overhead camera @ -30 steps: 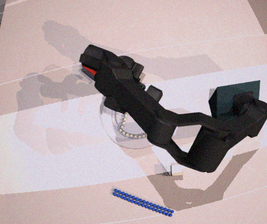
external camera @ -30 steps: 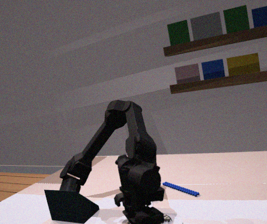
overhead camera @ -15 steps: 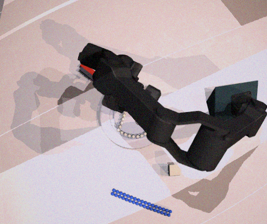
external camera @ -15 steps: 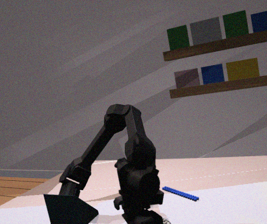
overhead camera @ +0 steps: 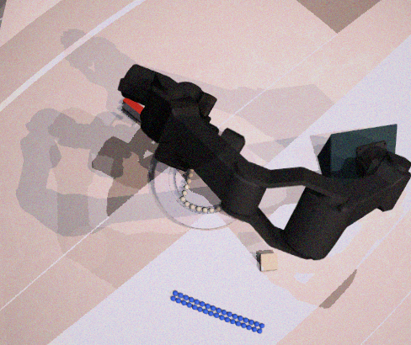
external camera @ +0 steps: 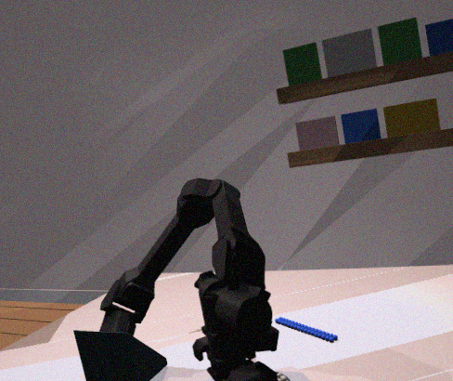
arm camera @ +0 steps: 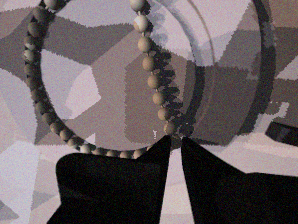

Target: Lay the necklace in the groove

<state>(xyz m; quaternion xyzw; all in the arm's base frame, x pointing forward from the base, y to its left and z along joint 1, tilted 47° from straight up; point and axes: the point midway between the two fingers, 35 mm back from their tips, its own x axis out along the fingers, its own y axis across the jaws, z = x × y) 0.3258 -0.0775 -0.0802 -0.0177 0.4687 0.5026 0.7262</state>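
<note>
The pearl bead necklace (arm camera: 148,62) (overhead camera: 184,196) lies partly on the round bead board (arm camera: 265,75) (overhead camera: 159,206). In the wrist view one part follows the curved groove on the left. Another strand runs straight across the board's middle, down to my fingertips. My gripper (arm camera: 175,141) is low over the board and shut on the end of that strand. In the top view the arm covers the gripper and much of the board. Only an arc of pearls shows at the board's lower left.
A blue bead strand (overhead camera: 217,312) (external camera: 306,329) lies straight, nearer the front. A small beige cube (overhead camera: 267,261) sits just below the arm's bend in the top view. A dark teal block (overhead camera: 354,147) (external camera: 112,355) stands at the base. A red-topped object (overhead camera: 133,105) lies beyond the board.
</note>
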